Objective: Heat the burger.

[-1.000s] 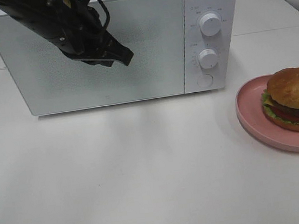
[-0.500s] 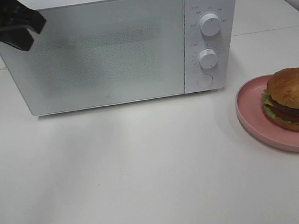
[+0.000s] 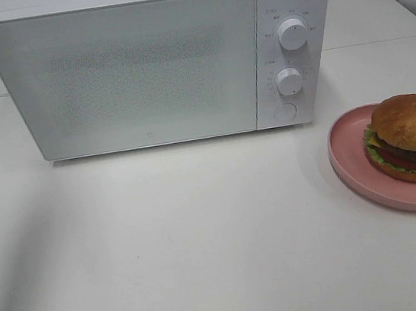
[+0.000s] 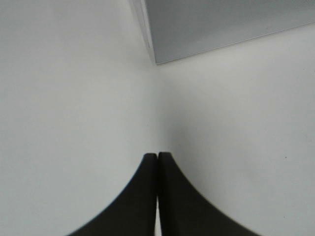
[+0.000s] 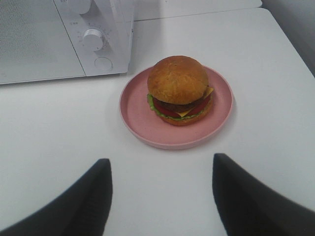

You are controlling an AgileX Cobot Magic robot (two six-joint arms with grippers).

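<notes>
The burger (image 5: 179, 90) sits on a pink plate (image 5: 135, 114) on the worktop (image 3: 202, 232), ahead of the right end effector (image 5: 161, 189), whose fingers are spread, empty. The left end effector (image 4: 157, 160) is pressed together near the microwave (image 4: 221, 24) corner.

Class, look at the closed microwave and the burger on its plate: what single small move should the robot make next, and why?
Probably the left gripper, its jaws shut and hanging over bare table by the microwave's corner, should reach for the door and open it. The door is closed, and the burger sits untouched on the pink plate, with the right gripper open just short of it.
</notes>
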